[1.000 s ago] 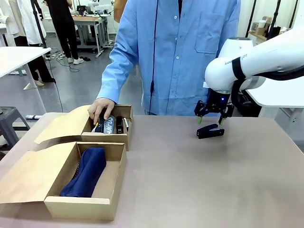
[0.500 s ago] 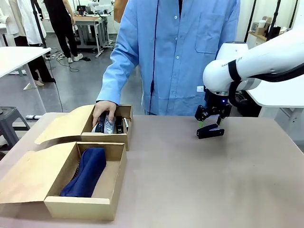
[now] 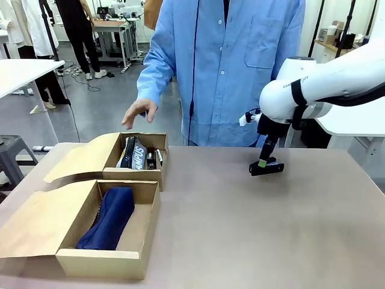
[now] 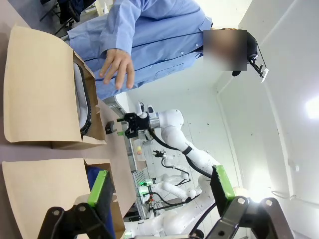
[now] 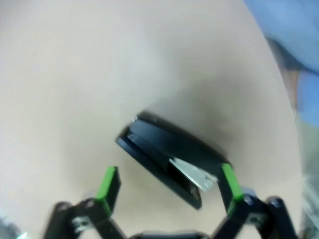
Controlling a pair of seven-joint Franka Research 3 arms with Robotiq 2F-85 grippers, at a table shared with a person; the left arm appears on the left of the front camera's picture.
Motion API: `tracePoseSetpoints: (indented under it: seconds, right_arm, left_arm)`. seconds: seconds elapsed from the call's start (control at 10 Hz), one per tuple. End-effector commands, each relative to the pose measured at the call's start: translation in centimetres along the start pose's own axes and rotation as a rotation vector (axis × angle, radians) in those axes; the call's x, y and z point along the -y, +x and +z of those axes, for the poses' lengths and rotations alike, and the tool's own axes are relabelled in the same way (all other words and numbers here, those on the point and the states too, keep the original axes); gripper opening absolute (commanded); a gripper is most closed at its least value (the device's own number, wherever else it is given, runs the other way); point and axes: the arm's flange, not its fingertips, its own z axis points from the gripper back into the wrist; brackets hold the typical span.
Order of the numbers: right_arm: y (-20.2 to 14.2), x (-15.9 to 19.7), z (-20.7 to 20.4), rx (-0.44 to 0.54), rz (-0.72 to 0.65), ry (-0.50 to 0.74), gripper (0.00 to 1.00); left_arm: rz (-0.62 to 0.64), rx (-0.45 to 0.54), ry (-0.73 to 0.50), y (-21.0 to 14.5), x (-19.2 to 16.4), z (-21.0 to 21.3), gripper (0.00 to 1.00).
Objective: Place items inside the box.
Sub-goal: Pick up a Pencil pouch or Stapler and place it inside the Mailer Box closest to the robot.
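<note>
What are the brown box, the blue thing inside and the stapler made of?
The box looks like matte brown cardboard, with folded flaps. The blue pouch seems soft fabric, slumped and creased. The stapler looks black plastic with a shiny metal strip.

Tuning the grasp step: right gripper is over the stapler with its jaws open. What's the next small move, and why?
Probably lower the right gripper slightly and close it on the black stapler. The open fingers flank the stapler, which lies ungripped on the table.
</note>
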Motion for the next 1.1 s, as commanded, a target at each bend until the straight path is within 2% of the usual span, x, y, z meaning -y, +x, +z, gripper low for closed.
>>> tracePoseSetpoints:
  seconds: [0.0, 0.1, 0.6, 1.0]
  right_arm:
    - [-0.7, 2.0, -0.6, -0.004, 0.292, 0.159, 1.00]
    - [-0.6, 2.4, -0.7, -0.008, 0.328, 0.191, 1.00]
    - [1.5, 3.3, -1.3, -0.008, 0.230, 0.162, 1.00]
    - [2.3, 3.8, -3.2, -0.131, 0.253, 0.156, 1.00]
  left_arm:
    - [-0.012, -0.003, -0.014, -0.1, 0.2, -0.1, 1.00]
    - [-0.012, -0.003, -0.014, -0.1, 0.2, -0.1, 1.00]
    - [-0.012, -0.003, -0.014, -0.1, 0.2, -0.1, 1.00]
    - [-0.012, -0.003, -0.014, -0.1, 0.2, -0.1, 1.00]
